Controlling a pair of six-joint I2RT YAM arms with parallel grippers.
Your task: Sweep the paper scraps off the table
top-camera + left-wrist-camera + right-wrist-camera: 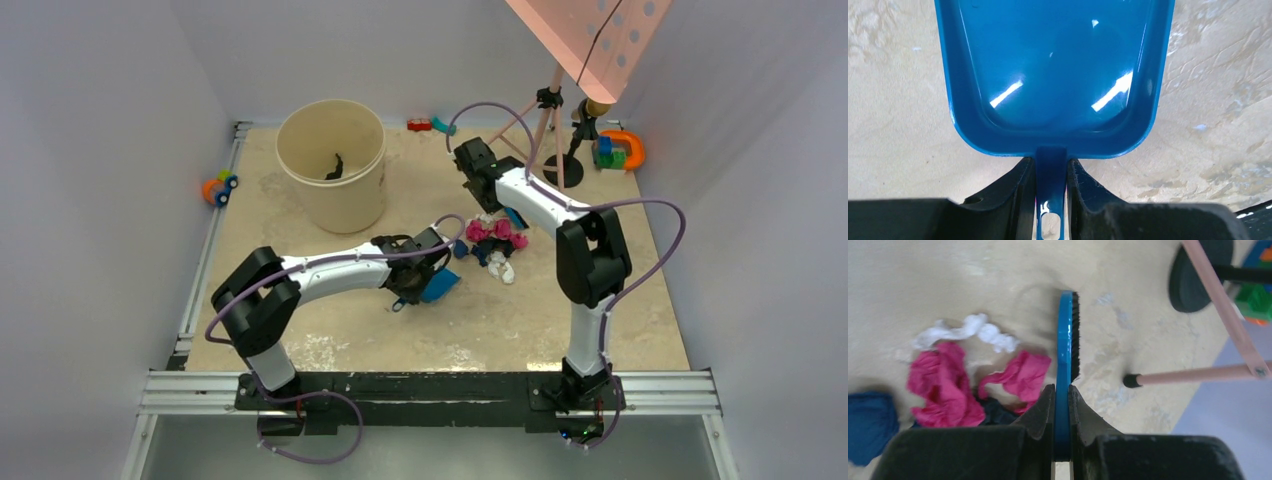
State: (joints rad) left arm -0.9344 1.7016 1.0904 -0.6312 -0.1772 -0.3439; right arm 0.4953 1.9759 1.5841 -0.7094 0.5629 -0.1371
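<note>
The left claw (1050, 167) is clamped on the handle of a glossy blue plastic dustpan (1053, 75). The right claw (1062, 397) pinches a blue hand brush with black bristles (1066, 340). Crumpled pink, white and dark blue paper scraps (495, 240) lie heaped on the mottled beige worktop (500, 325), between dustpan and brush.

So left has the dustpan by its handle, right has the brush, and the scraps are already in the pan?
No: the left wrist view shows the dustpan empty. The paper scraps lie on the table beside the brush. The left gripper does hold the pan's handle, the right gripper the brush.
</note>
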